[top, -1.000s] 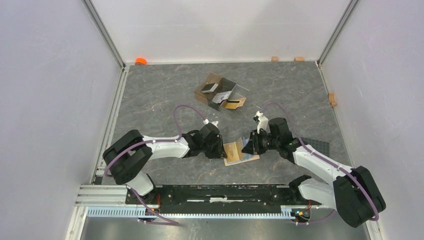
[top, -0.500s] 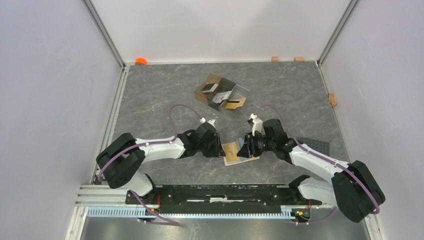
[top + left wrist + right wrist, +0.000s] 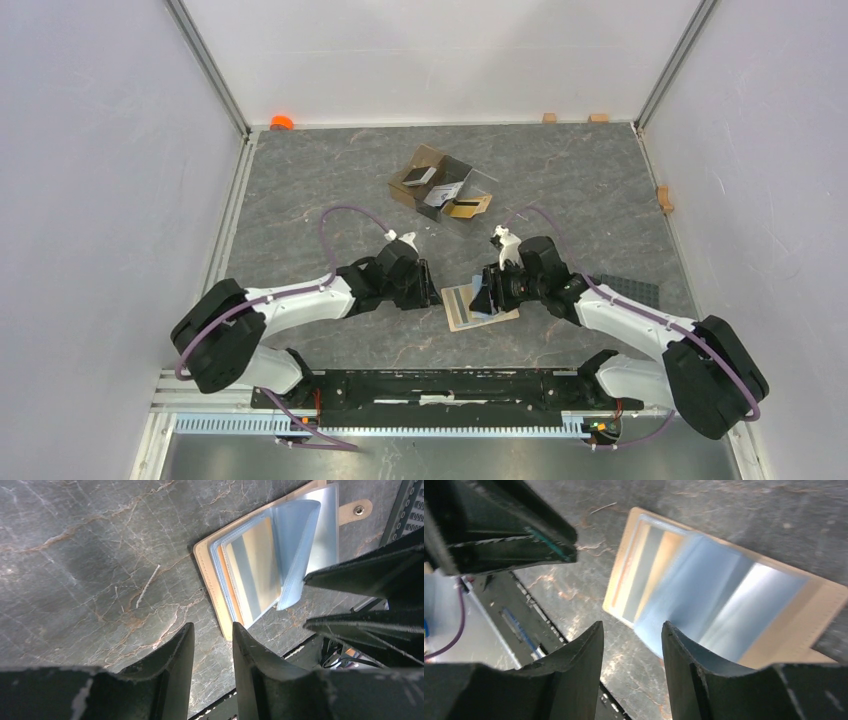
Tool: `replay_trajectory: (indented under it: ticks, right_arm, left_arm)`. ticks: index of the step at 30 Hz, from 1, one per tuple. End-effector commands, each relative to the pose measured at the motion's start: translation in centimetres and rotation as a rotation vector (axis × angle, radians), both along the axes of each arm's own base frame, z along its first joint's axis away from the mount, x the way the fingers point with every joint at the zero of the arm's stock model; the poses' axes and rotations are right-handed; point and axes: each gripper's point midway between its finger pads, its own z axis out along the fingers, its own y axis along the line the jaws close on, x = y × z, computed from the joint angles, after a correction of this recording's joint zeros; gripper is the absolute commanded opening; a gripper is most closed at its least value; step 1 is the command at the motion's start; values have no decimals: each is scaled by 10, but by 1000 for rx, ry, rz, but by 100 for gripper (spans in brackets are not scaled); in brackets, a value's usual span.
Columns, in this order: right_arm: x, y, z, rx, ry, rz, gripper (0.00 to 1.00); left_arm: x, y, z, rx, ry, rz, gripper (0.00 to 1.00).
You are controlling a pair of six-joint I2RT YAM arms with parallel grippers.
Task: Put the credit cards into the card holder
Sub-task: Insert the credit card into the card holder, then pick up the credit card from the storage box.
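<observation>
The wallet (image 3: pixel 460 310) is lying open on the table (image 3: pixel 330 190), pockets up for loading, one card (image 3: pixel 252 570) showing inside, while the left gripper (image 3: pixel 212 630) and right gripper (image 3: pixel 631 629) are flanking it, jaws slightly parted, empty.

Two arms are pictured bolted to one black mounting bar (image 3: pixel 440 385). The left arm (image 3: pixel 300 300) and the right arm (image 3: pixel 625 320) are each built of white link shells joined by bulky black joint housings. A purple cable (image 3: pixel 335 213) is run in the open along the left arm, and a matching cable (image 3: pixel 545 215) along the right. A small white fitting (image 3: pixel 500 237) is carried near each wrist. The left gripper (image 3: pixel 212 630) and the right gripper (image 3: pixel 631 630) are fitted with black wedge-shaped fingers (image 3: pixel 167 670), their edges scuffed pale grey.
</observation>
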Motion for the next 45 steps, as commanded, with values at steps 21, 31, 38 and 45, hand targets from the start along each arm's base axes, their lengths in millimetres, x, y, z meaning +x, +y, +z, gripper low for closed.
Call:
replay_trajectory:
  ticks: [21,31,38,45]
  right_arm:
    - [80,-109,38,-401,-254,-383,83]
    - [88,-136,47,-382,-291,-413,98]
    - [87,-144,44,-339,-282,-443,98]
    - [84,-144,42,-291,-269,-439,98]
  left_arm:
    - [69,-9,76,88,-214,-180,74]
    - [162,-61,102,228,-391,-255,89]
    - [211,-86,85,348,-445,-274,95]
    - [234,-102,55,386,-451,-295,96]
